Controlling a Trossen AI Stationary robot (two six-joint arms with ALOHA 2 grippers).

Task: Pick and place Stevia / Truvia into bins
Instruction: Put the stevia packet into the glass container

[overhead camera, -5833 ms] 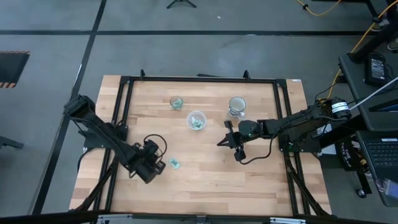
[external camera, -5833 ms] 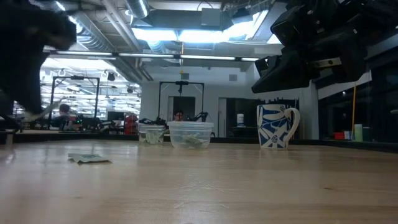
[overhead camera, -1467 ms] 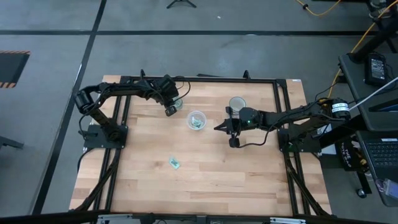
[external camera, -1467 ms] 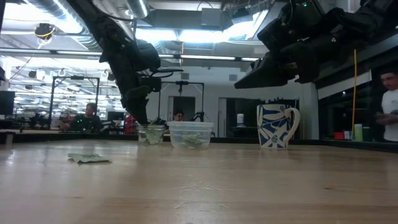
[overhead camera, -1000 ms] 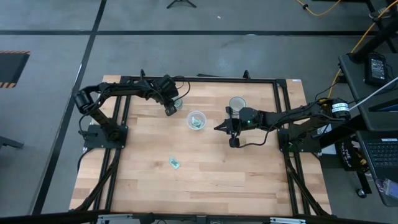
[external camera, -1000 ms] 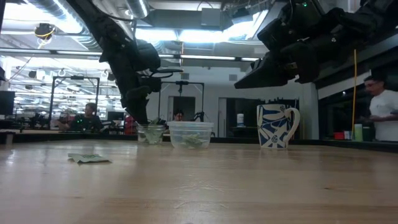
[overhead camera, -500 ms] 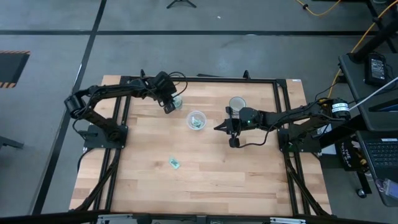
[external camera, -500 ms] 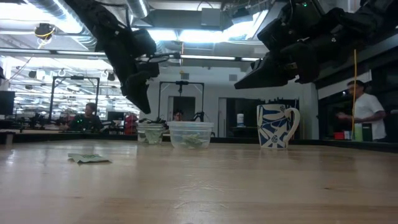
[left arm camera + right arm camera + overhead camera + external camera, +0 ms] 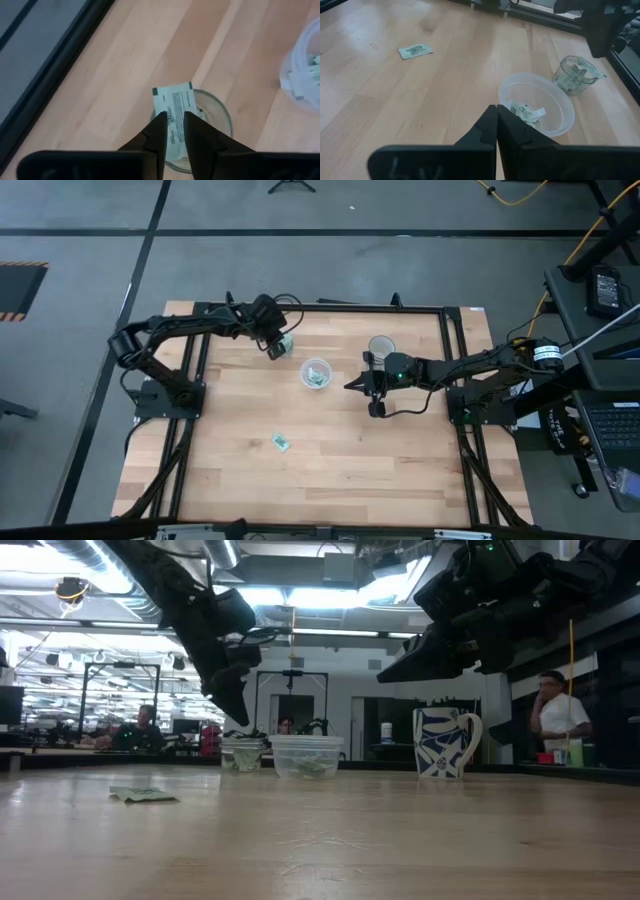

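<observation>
Nearest the front edge of the wooden table (image 9: 330, 480), one pale green sachet (image 9: 282, 443) is lying flat on the bare boards, well apart from both arms and from the cups.

Further in, the right gripper (image 9: 349, 386) is hanging above the table with its two fingers pressed together and nothing between them. It is sitting just beside the wider whitish cup (image 9: 317, 373), on the side away from the left arm. That cup is showing a few sachets lying in its bottom.

Further back again, the left gripper (image 9: 276, 352) is hovering over the little clear cup (image 9: 285, 345) near the far edge. In the left wrist view its fingers (image 9: 159, 131) are standing a narrow way apart with a white sachet (image 9: 175, 104) reaching out from between the tips, over the cup's rim; whether they are actually pinching it, I cannot tell. The clear cup is already holding some green sachets, one sticking out over its rim.

Off to the right at the back, a blue-and-white patterned mug (image 9: 445, 742) is standing upright.

Beyond the table, people (image 9: 553, 716) are visible in the room.
</observation>
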